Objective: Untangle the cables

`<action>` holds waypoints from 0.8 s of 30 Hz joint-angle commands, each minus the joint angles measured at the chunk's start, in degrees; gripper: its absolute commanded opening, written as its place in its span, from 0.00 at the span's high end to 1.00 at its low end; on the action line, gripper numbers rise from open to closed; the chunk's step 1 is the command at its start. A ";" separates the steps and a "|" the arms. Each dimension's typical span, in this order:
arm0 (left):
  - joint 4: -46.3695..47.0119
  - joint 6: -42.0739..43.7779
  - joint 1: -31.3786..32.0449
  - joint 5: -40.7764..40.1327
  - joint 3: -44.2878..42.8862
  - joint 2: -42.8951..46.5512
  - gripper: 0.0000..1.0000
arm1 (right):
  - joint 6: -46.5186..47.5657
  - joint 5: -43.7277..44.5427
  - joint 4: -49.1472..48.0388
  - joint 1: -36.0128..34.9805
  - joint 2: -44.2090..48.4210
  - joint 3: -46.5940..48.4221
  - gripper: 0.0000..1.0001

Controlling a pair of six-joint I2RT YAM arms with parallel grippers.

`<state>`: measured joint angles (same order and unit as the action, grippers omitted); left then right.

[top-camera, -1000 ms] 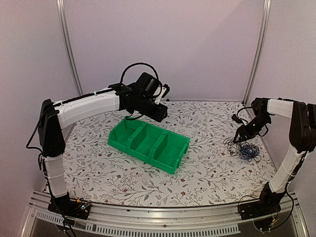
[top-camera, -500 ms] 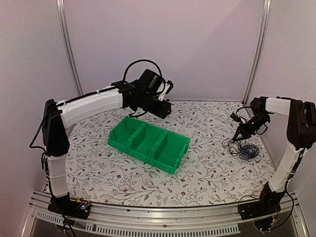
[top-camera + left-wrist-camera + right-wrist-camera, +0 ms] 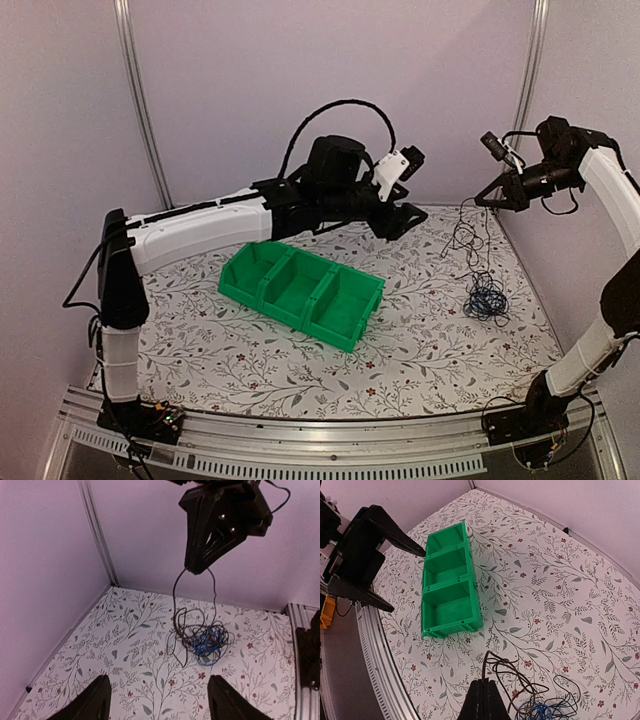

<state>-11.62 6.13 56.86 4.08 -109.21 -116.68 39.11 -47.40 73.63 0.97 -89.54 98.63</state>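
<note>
Right gripper [image 3: 483, 201] high over table's right side, fingers pinched together on one black strand. Strand hangs down to cables [image 3: 487, 298], knot of black and blue wire resting on table [image 3: 250, 360] near right edge. Left gripper [image 3: 408, 216] in mid-air beyond bin [image 3: 345, 338], fingers wide apart, holding nothing, facing hanging strand. Bin's three compartments bare. Judgement: untangling barely begun. One strand drawn up, no cable separated from knot, blue coil enmeshed; nearly all work left.

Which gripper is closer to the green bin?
Left. The left gripper hovers open high up, past the green bin's right end; the right gripper is raised far to its right, pinching cables.
</note>
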 commanded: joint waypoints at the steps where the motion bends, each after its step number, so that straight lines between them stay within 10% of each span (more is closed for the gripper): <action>1: 15.97 0.12 0.50 10.88 -8.15 -6.23 0.31 | 3.69 -4.34 4.69 -0.56 0.14 4.30 1.00; 24: 16.77 -5.28 1.62 14.00 -26.16 -22.88 0.74 | 5.05 -15.87 4.81 -2.39 3.55 6.80 1.00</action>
<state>5.06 1.15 58.04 18.76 -133.99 -138.15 39.13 -57.01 76.93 -1.13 -88.42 103.98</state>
